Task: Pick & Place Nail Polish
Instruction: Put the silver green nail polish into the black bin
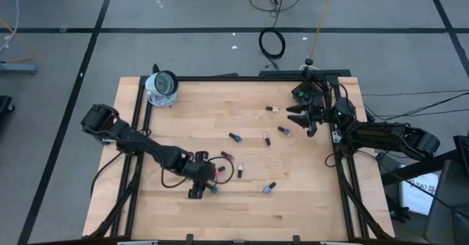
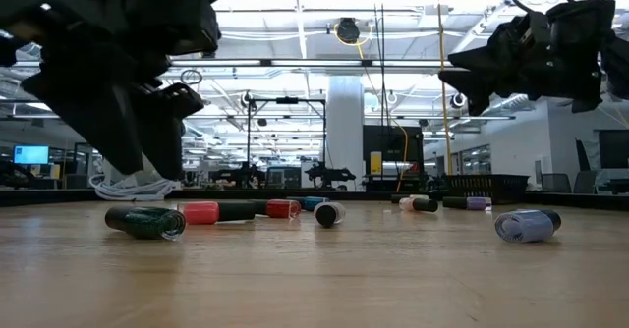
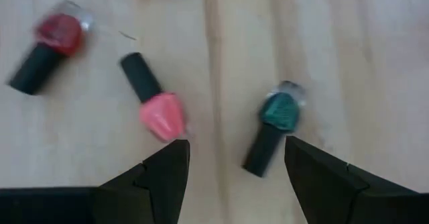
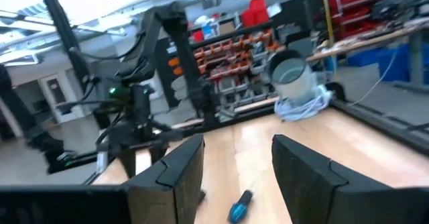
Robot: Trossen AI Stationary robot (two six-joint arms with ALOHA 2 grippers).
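green bottle [image 3: 275, 127] on its side on the table [image 1: 242, 216], near left, under my left gripper [image 3: 234, 177], jaws open and empty; small, rigid, slick glass, likely rolls, so i'd pinch across the body.

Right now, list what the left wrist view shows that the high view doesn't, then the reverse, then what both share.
Only the left wrist view: close detail of the left gripper, its jaws open above bare table between the pink bottle and the green bottle, holding nothing.

Only the high view: the whole table, the right gripper raised near the far right corner, the scattered bottles mid-table, a blue bottle, and a white cable coil.

Both: the left gripper's cluster with the pink, green and red bottle, all lying down.
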